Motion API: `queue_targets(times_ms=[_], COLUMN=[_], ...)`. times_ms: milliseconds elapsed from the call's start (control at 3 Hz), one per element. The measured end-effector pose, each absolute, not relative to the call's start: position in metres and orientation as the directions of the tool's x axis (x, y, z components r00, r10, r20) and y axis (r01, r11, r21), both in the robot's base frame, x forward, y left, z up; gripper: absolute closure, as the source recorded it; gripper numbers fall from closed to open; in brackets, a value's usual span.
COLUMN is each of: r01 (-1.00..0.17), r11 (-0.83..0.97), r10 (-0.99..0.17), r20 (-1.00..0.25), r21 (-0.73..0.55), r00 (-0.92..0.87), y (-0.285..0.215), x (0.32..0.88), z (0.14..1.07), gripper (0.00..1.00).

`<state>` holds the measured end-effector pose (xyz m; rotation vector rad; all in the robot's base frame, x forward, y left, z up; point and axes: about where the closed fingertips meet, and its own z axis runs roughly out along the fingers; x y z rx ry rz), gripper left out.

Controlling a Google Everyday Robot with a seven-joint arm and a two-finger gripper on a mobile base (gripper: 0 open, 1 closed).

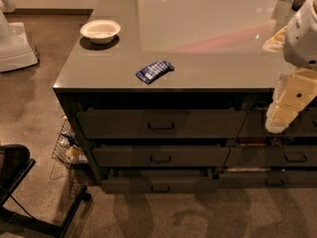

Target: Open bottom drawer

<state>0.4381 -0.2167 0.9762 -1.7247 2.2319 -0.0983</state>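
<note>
Across the top of the frame you have the grey countertop (218, 68), with a white bowl (100, 30) near its upper-left corner and a blue packet (154, 71) lying closer to the front edge, a little left of centre. A pale, yellowish finger of the gripper shows over the counter's right side, partly hidden behind the robot's white arm (303, 33).

The gripper (285, 110) hangs at the right edge of the frame, higher than the countertop and in front of the neighbouring stack of drawers (277, 157). You can tell from this view that it is spread. It holds nothing that you can see, and it is well apart from the centre pulls.

To the left of the cabinet, a wire basket (63, 150) with some small things in it stands on the carpet right at the corner. A black chair base (20, 192) fills the lower left, and a white base unit (15, 43) sits in the upper left.

The bottom drawer (161, 184) is in the lower centre of the frame, the lowest of three wide dark fronts and the slimmest. Its small dark pull (160, 188) sits in the middle. A thin lighter strip shows along its top edge, beneath the middle drawer (161, 156). The carpet directly in front of it is open.
</note>
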Motion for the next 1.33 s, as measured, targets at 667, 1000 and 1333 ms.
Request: queue_targets(times_ms=[667, 1000, 1333], r01=[-0.923, -0.915, -0.922], r11=[0.292, 0.340, 0.342], r10=[-0.943, -0.913, -0.900], r20=[-0.239, -0.308, -0.346], r21=[-0.251, -0.218, -0.182], r00=[-0.233, -0.267, -0.266], y=[-0.213, -0.209, -0.207], x=[0.437, 0.425, 0.419], z=[0.954, 0.894, 0.814], gripper=[0.00, 0.00, 0.00])
